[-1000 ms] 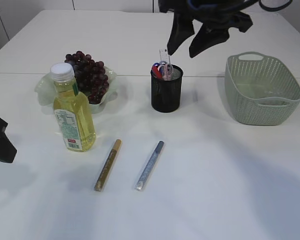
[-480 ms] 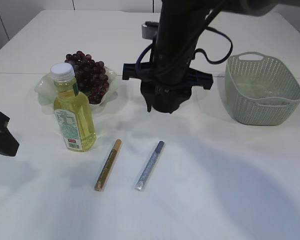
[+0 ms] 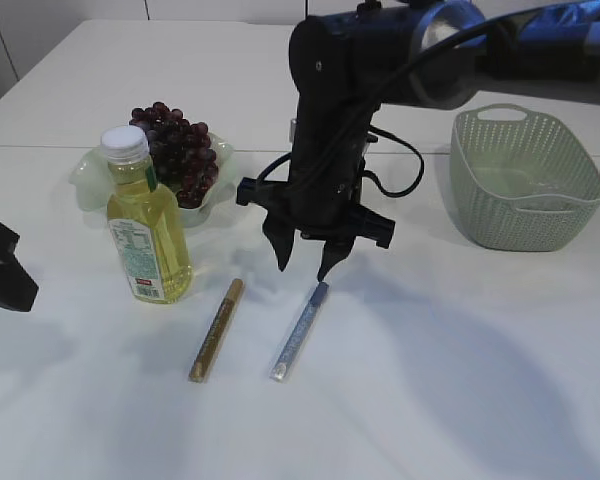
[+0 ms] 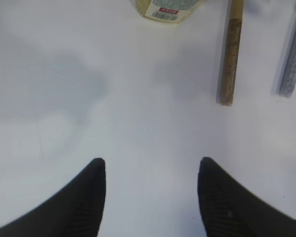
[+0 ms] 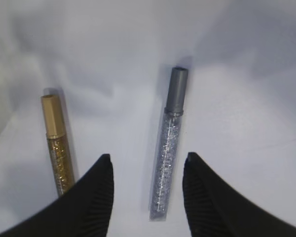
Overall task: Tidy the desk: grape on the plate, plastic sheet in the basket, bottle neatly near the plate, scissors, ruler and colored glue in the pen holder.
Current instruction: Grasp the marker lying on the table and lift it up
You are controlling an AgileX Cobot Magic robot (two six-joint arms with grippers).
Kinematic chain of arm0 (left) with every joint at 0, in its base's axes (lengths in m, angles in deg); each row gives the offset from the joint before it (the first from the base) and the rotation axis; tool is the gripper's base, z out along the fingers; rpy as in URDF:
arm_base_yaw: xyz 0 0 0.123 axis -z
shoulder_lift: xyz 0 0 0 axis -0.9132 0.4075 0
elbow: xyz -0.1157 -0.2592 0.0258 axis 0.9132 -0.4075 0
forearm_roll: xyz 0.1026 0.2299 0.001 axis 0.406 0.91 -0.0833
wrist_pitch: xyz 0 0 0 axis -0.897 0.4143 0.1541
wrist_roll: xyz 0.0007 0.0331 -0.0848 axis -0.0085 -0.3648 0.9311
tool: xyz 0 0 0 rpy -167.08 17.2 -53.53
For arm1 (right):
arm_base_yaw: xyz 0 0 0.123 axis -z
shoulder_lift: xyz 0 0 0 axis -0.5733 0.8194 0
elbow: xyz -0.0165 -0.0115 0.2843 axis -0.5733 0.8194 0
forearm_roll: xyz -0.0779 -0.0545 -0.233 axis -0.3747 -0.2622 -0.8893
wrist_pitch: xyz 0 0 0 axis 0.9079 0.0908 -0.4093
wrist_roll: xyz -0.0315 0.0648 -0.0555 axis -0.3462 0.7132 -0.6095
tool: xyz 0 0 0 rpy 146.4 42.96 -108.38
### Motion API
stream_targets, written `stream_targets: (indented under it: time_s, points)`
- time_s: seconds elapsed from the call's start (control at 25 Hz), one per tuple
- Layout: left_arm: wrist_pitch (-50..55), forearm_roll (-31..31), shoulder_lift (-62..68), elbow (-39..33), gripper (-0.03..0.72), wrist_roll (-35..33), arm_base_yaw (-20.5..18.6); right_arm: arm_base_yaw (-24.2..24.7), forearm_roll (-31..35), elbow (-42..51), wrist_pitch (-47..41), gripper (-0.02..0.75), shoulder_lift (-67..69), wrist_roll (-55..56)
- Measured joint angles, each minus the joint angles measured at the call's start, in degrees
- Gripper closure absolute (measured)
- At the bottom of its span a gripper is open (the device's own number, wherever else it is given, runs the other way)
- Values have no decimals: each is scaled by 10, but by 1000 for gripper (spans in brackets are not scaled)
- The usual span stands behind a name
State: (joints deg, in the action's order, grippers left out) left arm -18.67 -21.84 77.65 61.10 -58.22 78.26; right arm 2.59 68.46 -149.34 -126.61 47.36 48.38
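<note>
1. The right claw now hangs low over the surface, fingers pointing down just above the cap end of the silver glue; half a second ago it was higher, in front of the pen holder, and a second ago it was up above the holder.
2. Its fingers stand apart with nothing between them; in the right wrist view the silver glue lies on the surface between the two fingertips, not touched.
3. The gold glue lies to the left of the silver one, both flat on the surface and unmoved across the frames.
4. The right arm now hides the pen holder, which showed scissors and a ruler inside a second ago.
5. The left claw sits at the left edge of the surface, about where it was before; the left wrist view shows its fingers apart and empty above bare surface.
6. The bottle stands upright just in front of the plate, on which the grapes lie.
7. The basket stands at the right, unchanged.
</note>
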Motion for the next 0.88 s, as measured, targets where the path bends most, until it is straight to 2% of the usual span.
stream_targets:
  time_s: [0.88]
  points:
    - [-11, 4, 1, 0, 253, 0, 0, 0, -7, 0, 19, 368, 66, 30]
